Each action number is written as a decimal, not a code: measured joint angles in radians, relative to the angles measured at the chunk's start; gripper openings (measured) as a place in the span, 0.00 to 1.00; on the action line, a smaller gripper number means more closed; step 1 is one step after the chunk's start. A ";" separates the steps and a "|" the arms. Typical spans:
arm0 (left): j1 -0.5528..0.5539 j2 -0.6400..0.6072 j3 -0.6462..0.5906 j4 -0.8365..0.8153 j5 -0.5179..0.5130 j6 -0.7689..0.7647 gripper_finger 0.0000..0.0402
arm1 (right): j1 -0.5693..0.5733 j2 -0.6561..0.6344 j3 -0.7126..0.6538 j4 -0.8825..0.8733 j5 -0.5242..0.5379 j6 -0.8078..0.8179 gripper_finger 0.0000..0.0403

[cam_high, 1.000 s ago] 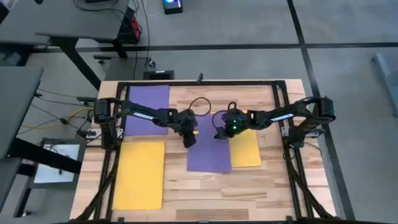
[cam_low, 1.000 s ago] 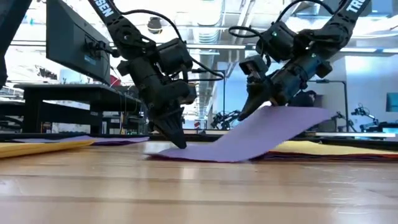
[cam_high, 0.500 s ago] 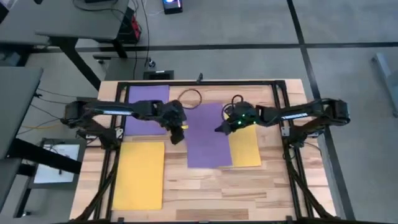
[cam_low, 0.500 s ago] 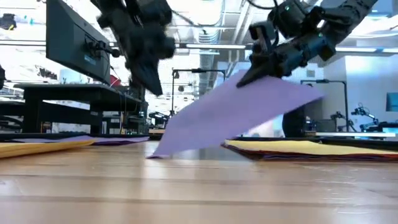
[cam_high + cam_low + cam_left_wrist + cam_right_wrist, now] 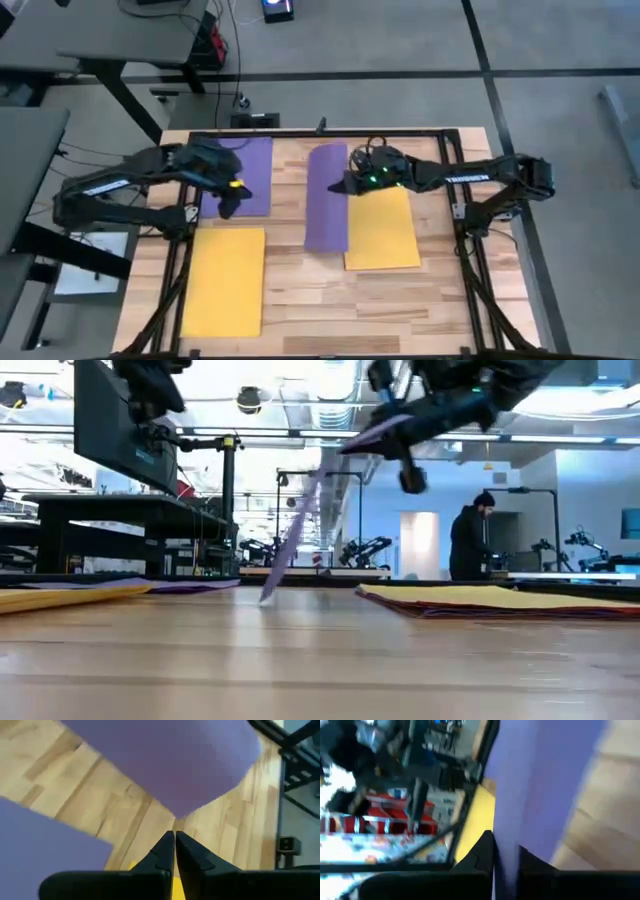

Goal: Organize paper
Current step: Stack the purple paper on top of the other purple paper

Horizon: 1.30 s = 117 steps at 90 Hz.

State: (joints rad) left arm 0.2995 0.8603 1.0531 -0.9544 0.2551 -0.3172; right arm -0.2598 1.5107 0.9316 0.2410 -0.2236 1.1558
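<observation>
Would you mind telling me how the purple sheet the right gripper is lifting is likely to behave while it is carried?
The purple sheet is probably floppy: it hangs limp from the right gripper, its lower edge near the table. It seems very light, held by one edge alone. It may well swing or curl if moved quickly.

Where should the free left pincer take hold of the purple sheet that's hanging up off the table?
Probably its low edge: the hanging purple sheet dangles from the right pincer, bottom corner near the table. The shut left pincer should open and come from its own side.
</observation>
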 joint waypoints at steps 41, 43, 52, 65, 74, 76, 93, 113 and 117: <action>0.126 -0.093 0.000 -0.160 0.088 0.436 0.00 | -0.080 0.676 0.843 0.032 -0.109 -0.007 0.00; 0.128 -0.098 0.000 -0.158 0.087 0.442 0.00 | -0.085 0.709 0.884 0.046 -0.128 -0.010 0.00; 0.130 -0.137 0.000 -0.147 0.071 0.452 0.00 | -0.102 0.853 1.063 0.113 -0.196 0.007 0.00; 0.130 -0.206 0.000 -0.149 -0.008 0.451 0.00 | -0.116 1.022 1.246 0.152 -0.216 0.096 0.00; 0.130 -0.246 0.000 -0.150 -0.070 0.434 0.00 | -0.118 1.102 1.310 0.129 -0.216 0.178 0.00; 0.130 -0.254 0.000 -0.150 -0.081 0.427 0.00 | -0.117 1.114 1.316 0.124 -0.214 0.195 0.00; 0.130 -0.275 0.000 -0.155 -0.125 0.389 0.00 | -0.103 1.150 1.317 -0.010 -0.173 0.222 0.00; 0.130 -0.270 0.000 -0.157 -0.125 0.387 0.00 | -0.101 1.148 1.318 -0.184 -0.139 0.098 0.00; 0.130 -0.270 0.000 -0.157 -0.125 0.387 0.00 | -0.102 1.148 1.318 -0.203 -0.135 0.072 0.00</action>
State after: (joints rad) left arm 0.4297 0.5900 1.0534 -1.1114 0.1299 0.0700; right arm -0.3614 2.6587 2.2494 0.0382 -0.3583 1.2283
